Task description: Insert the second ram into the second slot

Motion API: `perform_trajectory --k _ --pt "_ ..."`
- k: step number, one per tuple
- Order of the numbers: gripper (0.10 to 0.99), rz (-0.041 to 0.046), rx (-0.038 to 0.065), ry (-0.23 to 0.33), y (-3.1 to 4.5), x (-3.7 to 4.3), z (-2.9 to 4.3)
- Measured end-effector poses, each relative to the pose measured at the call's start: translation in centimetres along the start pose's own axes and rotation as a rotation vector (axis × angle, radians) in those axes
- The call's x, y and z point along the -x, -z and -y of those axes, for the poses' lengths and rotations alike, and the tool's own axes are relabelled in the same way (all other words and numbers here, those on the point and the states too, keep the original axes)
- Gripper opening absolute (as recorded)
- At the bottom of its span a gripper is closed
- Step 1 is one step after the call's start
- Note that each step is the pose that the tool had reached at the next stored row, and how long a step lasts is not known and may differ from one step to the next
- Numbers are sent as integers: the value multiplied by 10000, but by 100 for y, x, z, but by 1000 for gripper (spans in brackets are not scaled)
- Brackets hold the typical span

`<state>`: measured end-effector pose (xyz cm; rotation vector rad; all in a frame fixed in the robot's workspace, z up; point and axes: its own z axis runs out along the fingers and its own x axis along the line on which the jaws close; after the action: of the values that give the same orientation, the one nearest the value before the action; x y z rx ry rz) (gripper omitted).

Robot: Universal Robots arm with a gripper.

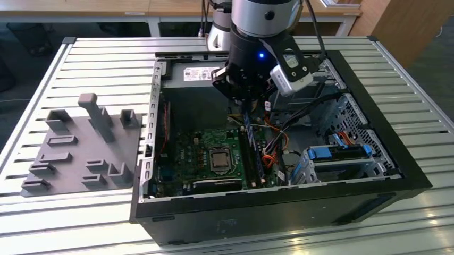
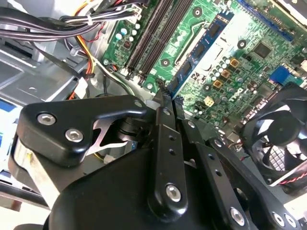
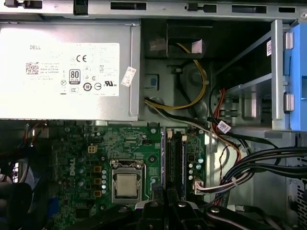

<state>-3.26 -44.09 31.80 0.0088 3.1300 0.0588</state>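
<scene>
Fixture first: toward the exterior view's left, well apart from my gripper [image 1: 245, 103], a grey fixture [image 1: 78, 154] sits on the slatted desk [image 1: 85, 53], outside the open computer case [image 1: 284, 212]. Inside the case, the processor socket [image 3: 127, 184] lies on the board below me, just to one side of my fingertips.

Then me. My gripper hangs over the board with its fingers pressed into a narrow pinch on one end of the second ram [image 2: 199, 50]. The blue stick with its dark chips runs out from my fingertips over the board. In the exterior view the second ram [image 1: 246, 119] is held roughly level beneath me.

Just beside its free end lie the memory slots [image 3: 175, 160], long dark channels side by side, flat on the board. They run away from me toward the case wall nearest the exterior camera. By my judgement the second ram's long axis runs along theirs, not across it. It is near them and seated in neither. I cannot tell whether its free end touches the board, or which channel is the second slot.

Farther toward the exterior view's right, the blue drive-bay clips [image 1: 341, 151] sit well apart from my gripper.
</scene>
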Motion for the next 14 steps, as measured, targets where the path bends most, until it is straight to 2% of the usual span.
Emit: perform_trajectory --k 3,8,11,14 --pt "137 -14 1 -43 -41 -1 2" --pt "137 7 -4 -612 -100 7 4" --pt "137 5 1 -579 -155 10 6" --pt "137 -11 5 -148 -205 11 8"
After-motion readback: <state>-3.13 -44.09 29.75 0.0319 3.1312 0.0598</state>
